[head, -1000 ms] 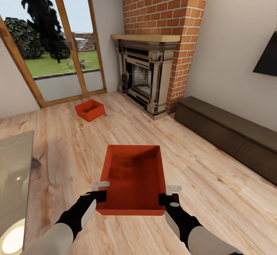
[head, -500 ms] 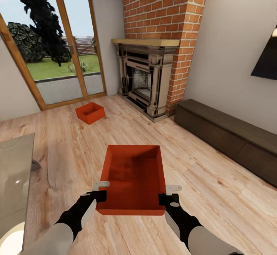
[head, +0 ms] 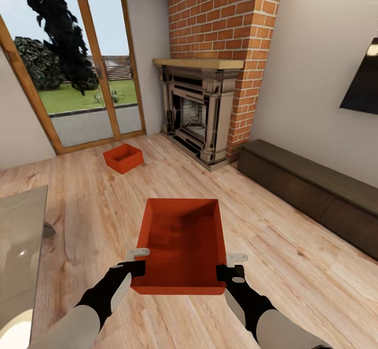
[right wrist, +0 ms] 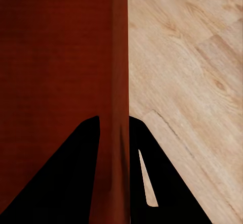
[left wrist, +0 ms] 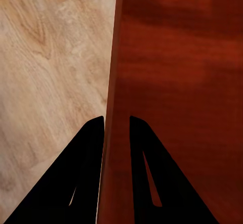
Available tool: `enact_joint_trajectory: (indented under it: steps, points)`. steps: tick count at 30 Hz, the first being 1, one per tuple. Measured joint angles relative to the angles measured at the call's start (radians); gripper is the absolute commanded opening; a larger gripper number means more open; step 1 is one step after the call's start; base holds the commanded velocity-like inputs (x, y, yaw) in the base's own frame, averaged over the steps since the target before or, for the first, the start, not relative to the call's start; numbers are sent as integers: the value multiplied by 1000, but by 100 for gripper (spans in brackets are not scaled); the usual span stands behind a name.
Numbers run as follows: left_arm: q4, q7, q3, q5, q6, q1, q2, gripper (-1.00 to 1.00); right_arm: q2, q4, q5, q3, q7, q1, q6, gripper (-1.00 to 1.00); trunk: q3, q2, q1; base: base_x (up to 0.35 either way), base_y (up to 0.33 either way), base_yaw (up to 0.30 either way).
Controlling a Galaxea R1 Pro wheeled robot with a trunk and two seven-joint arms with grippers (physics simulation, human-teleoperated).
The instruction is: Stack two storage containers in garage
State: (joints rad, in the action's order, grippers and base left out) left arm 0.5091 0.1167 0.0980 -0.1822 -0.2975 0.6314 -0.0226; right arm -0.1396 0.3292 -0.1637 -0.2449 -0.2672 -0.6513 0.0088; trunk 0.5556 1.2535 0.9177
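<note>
I hold one red-orange storage container [head: 182,244] in front of me above the light wood floor of the living room. My left gripper [head: 137,260] is shut on its left wall [left wrist: 112,102], one finger on each side. On the right wall [right wrist: 120,82] my right gripper [head: 234,265] is shut the same way. The container is level and lidless, and nothing lies inside it. The second storage container [head: 123,158] sits on the wood floor farther off, near the glass doors and left of the fireplace.
A brick fireplace [head: 202,112] stands ahead. A long dark low cabinet [head: 310,188] runs along the right wall. A glass table [head: 18,238] edge is at my left. Wood-framed glass doors [head: 79,70] are at the back left. Bare wood floor [head: 94,202] lies between both containers.
The whole view has shifted slightly, so the camera has moved; the far container and the fireplace now look a little farther off. Both grippers keep the same hold on the near container.
</note>
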Motion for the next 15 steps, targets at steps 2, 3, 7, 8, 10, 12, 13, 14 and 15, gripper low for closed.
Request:
enact_joint_trajectory:
  steps: [2,3,7,8,10,12,13,14,15]
  points:
    - [0,0,0,0,0,0,0,-100,0,0,0,0,0,0,0,-100,-3,0,0,0,0,0]
    - [0,0,0,0,0,0,0,-100,0,0,0,0,-1,0,0,-100,-5,0,0,0,0,0]
    - [0,-1,0,0,0,0,0,-100,0,0,0,0,-1,0,0,-100,-11,0,0,0,0,0]
    - [0,-1,0,0,0,0,0,-100,0,0,0,0,-1,0,0,-100,-13,0,0,0,0,0]
    - [0,-1,0,0,0,0,0,-100,0,0,0,0,-1,0,0,-100,-16,0,0,0,0,0]
    - [0,-1,0,0,0,0,0,-100,-1,0,0,0,-1,0,0,-100,-19,0,0,0,0,0]
    - [0,-1,0,0,0,0,0,-100,-1,0,0,0,-1,0,0,-100,-20,0,0,0,0,0]
    - [0,0,0,0,0,0,0,-100,0,0,0,0,0,0,0,-100,-22,0,0,0,0,0]
    - [0,1,0,0,0,0,0,-100,0,0,0,0,1,0,0,-100,-24,0,0,0,0,0]
